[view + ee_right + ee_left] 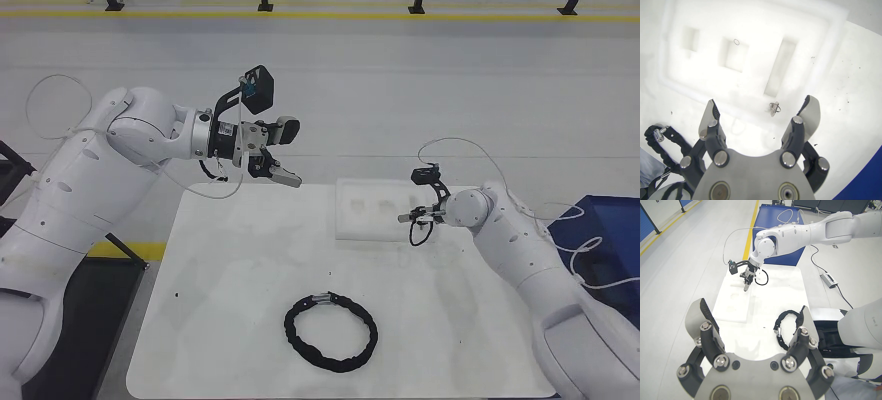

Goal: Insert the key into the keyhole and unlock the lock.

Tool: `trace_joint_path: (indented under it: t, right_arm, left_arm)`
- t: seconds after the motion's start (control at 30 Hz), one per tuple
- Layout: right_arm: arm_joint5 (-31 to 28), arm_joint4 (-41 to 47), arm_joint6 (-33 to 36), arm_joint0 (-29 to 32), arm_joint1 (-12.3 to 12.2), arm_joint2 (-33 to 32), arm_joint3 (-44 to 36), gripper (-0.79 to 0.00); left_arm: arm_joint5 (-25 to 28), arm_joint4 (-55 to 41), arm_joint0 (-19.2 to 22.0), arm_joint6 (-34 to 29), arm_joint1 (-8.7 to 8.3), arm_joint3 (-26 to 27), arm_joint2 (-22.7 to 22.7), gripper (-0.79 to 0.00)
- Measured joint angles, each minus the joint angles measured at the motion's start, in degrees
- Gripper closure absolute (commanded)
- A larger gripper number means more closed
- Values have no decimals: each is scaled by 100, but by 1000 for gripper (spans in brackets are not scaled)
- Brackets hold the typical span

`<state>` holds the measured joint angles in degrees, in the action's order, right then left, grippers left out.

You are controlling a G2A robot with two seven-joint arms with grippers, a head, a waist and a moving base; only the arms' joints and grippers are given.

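Top view, left gripper (285, 178): wide open, holding zip, tilted down over table's (220, 300) far edge
Right gripper (761, 101): spread open, nothing held, low over foam tray (352, 225)
Key (774, 108): just off the end of the long slot (780, 66)
Lock (331, 331): near table's front, well apart

This is looking like a robotics lab or industrial test hall, not a home. Far beyond the left pincer (753, 306), a smooth pale grey poured floor (687, 256) is stretching away, with a long yellow painted safety line (749, 234) running across it. Black metal barrier posts with blue panels (649, 218) are standing well off to one side. Past the right pincer (745, 288), a tall blue metal cabinet (787, 259) is standing, and a grey power brick with black cables (829, 280) is lying near it. A plain white worktable (791, 291) is sitting under the right pincer.
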<state>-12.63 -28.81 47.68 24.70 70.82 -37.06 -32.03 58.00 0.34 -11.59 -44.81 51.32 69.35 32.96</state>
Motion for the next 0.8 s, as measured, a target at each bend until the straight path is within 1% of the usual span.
trace_joint_path:
  t: [0.07,0.1,0.27,0.37,0.4,0.43,0.53,0.8]
  right_arm:
    - [31,-10,1,-34,41,8,101,-406]
    - [49,-8,1,-48,57,8,137,-382]
    - [63,-123,-1,-94,138,54,280,-354]
    - [90,-176,-8,-111,180,69,376,-289]
    - [90,-180,-7,-116,193,70,404,-283]
    - [88,-185,-3,-123,205,70,431,-234]
    - [87,-216,29,-142,244,78,514,-185]
    - [40,-222,59,-156,341,65,752,-179]
  left_arm:
    - [0,0,0,0,0,0,0,-785]
    - [0,0,0,0,0,0,0,-785]
    - [0,0,0,0,0,0,0,-785]
    - [0,0,0,0,0,0,0,-785]
    - [0,0,0,0,0,0,0,-785]
    - [0,0,0,0,0,0,0,-785]
    - [0,0,0,0,0,0,0,-785]
    - [0,0,0,0,0,0,0,-785]
